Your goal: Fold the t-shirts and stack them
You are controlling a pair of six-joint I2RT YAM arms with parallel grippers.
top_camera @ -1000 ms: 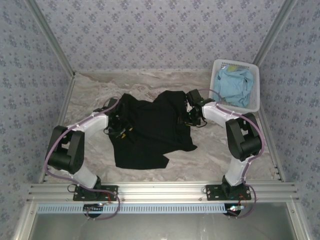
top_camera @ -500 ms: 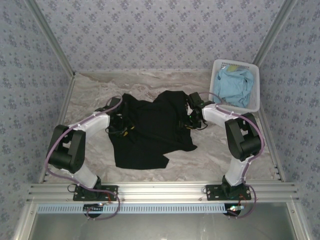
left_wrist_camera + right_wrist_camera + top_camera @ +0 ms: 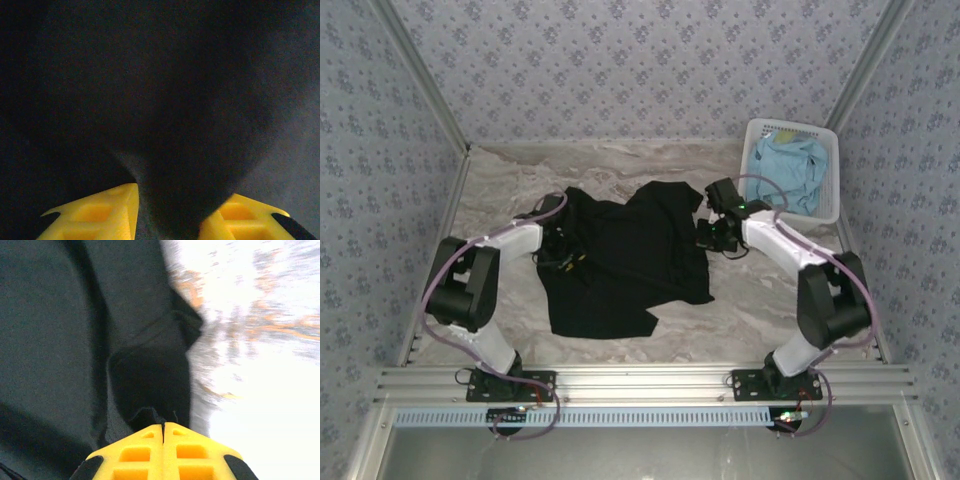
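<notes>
You are handling the large black fabric t-shirt (image 3: 620,265), which is lying rumpled on the marbled desk (image 3: 750,310) between both arms. Your left pincer (image 3: 557,248) is partly open around a thick fold at its left edge, and your right pincer (image 3: 712,232) is clenching the right edge, so spreading likely means pulling sideways, apart. The light blue tee (image 3: 790,172) is sitting in the white plastic lattice basket (image 3: 832,140).

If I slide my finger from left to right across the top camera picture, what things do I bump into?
Left arm → black t-shirt → right pincer → light blue t-shirt, lying in the white basket.
</notes>
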